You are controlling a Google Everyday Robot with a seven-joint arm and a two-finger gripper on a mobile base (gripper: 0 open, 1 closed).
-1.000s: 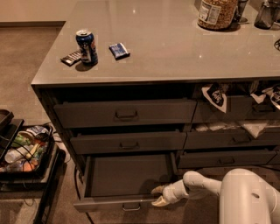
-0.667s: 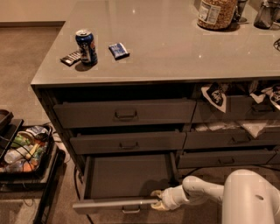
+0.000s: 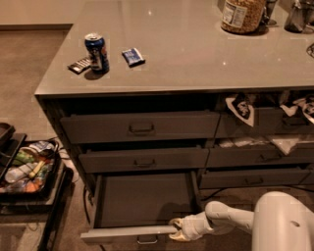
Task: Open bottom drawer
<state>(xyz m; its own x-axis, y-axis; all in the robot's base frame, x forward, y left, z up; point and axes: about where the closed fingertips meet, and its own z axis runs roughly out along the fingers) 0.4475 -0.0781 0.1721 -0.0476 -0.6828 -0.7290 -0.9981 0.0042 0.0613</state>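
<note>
The bottom drawer [image 3: 143, 198] of the left three-drawer stack stands pulled well out, and its plain dark inside is bare. Its slim front edge [image 3: 125, 235] with the small centre handle [image 3: 147, 240] is at the bottom of the camera view. My gripper [image 3: 179, 230] is at the right end of that front edge, touching its top rim. My white arm [image 3: 230, 218] reaches in from the lower right. The top drawer [image 3: 140, 127] and the middle drawer [image 3: 143, 160] above are each out a little.
On the counter lie a blue can [image 3: 96, 49], a blue packet [image 3: 132, 56], a dark packet [image 3: 78, 64] and a jar [image 3: 241, 13]. Right-hand drawers have white cloth [image 3: 242, 108] sticking out. A low cart [image 3: 29, 169] of items stands on the floor at left.
The bottom drawer has slid further out towards the camera. My gripper has moved with its front edge, level and towards the camera.
</note>
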